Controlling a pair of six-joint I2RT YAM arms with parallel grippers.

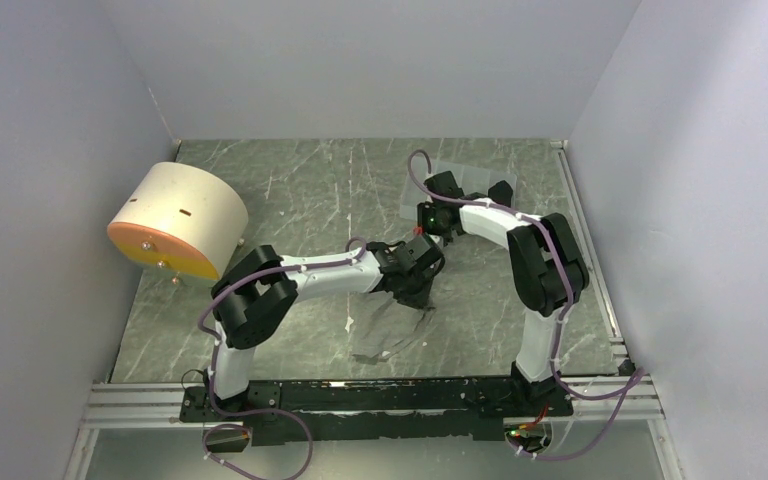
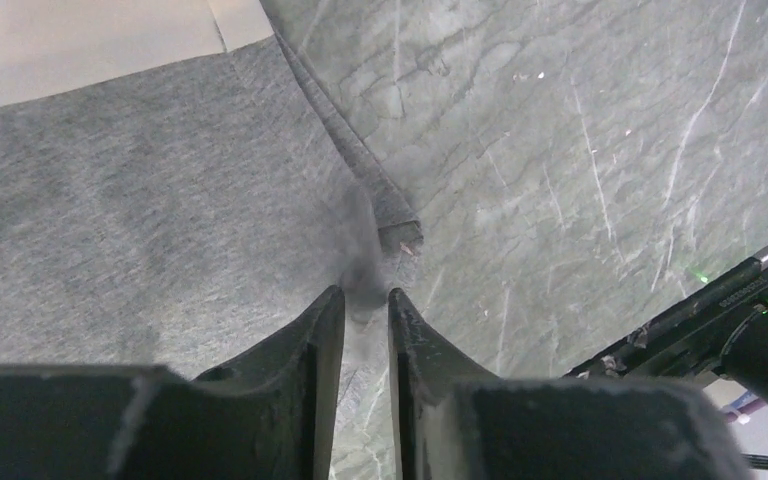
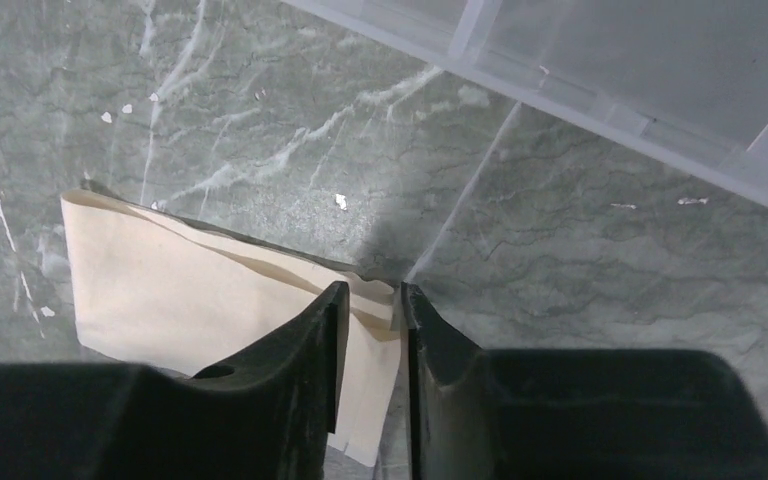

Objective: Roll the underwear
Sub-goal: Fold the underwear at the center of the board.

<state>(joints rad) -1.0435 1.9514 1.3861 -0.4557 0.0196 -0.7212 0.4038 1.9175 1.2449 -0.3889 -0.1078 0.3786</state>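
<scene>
The grey underwear point(image 1: 390, 330) lies mostly flat on the marble table in front of the two arm bases. In the left wrist view its grey cloth point(image 2: 160, 230) spreads to the left, with a folded hem corner just ahead of my left gripper point(image 2: 365, 292). The left jaws stand a narrow gap apart, a blurred tip of cloth at their ends. Its cream waistband point(image 3: 190, 290) shows in the right wrist view. My right gripper point(image 3: 372, 287) hovers over the band's corner, jaws slightly apart. Seen from above, the left gripper point(image 1: 420, 285) and the right gripper point(image 1: 432, 235) sit close together.
A cream drum with an orange face point(image 1: 175, 220) stands at the left. A clear plastic bin point(image 1: 465, 180) sits at the back, behind the right wrist, and its edge point(image 3: 600, 110) runs across the right wrist view. White walls enclose the table.
</scene>
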